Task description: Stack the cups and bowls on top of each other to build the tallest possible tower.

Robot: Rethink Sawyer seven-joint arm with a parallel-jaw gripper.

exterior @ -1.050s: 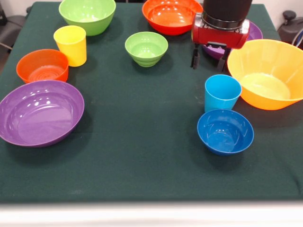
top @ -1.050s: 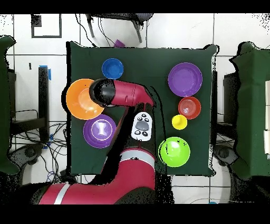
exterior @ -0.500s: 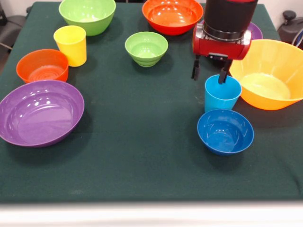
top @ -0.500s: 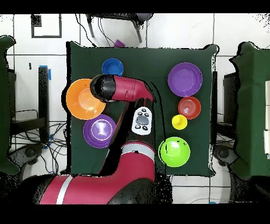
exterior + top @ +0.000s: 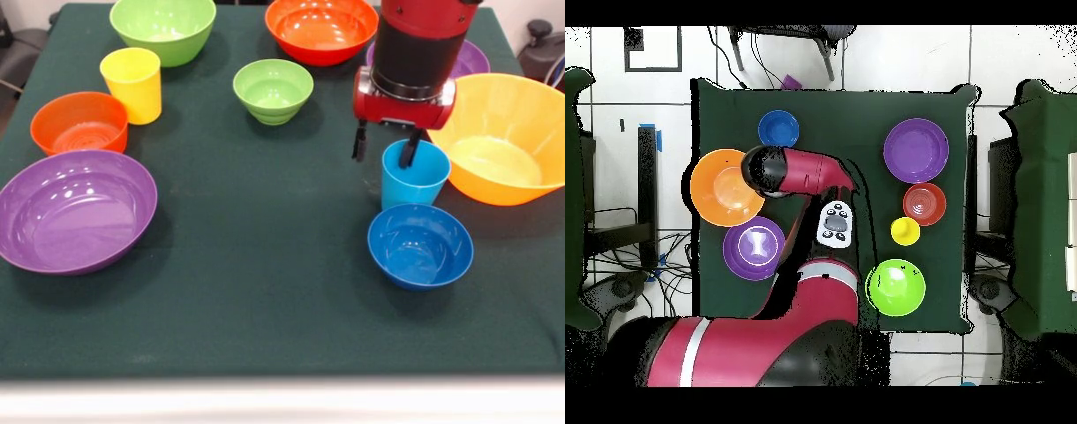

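Observation:
My gripper (image 5: 384,150) is open and straddles the left wall of the light blue cup (image 5: 415,179): one finger dips into its mouth, the other hangs outside. The cup stands upright between the big orange bowl (image 5: 499,137) and the small dark blue bowl (image 5: 420,246). A purple bowl (image 5: 474,58) peeks out behind the arm. In the overhead view the arm's wrist (image 5: 770,170) hides the gripper and this cup. No tower shows: every bowl and cup stands alone on the cloth.
Elsewhere on the green cloth stand a yellow cup (image 5: 132,84), a small green bowl (image 5: 273,90), a big green bowl (image 5: 162,26), two red-orange bowls (image 5: 320,28) (image 5: 79,124) and a large purple bowl (image 5: 75,208).
The gripper has dropped straight down. One finger now sits inside the light blue cup. No bowl or cup has moved.

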